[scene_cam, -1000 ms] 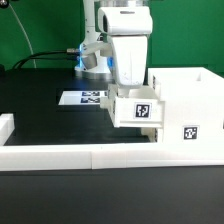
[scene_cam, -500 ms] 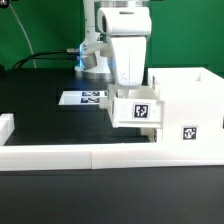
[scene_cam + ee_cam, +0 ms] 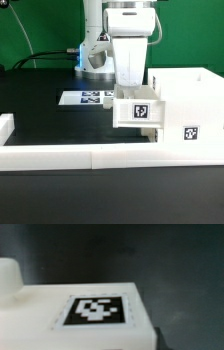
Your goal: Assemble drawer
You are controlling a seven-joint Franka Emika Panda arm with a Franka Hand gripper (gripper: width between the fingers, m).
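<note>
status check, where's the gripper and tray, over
Gripper down at tray, jaws hidden. Tray against box shell. Border wall in front, apart.

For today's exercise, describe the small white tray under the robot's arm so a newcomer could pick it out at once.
Start at the tall white box shell on the exterior view's right. The small tray juts from its open side towards the exterior view's left, directly under the gripper. Unlike the flat marker board behind it, it is raised, with one tag on its face.

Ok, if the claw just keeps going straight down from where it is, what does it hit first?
Most likely the small tray directly under the claw, the one sticking out of the box shell. The wrist view shows its tagged white face close below. Whether the claw already touches it, I cannot tell.
</note>
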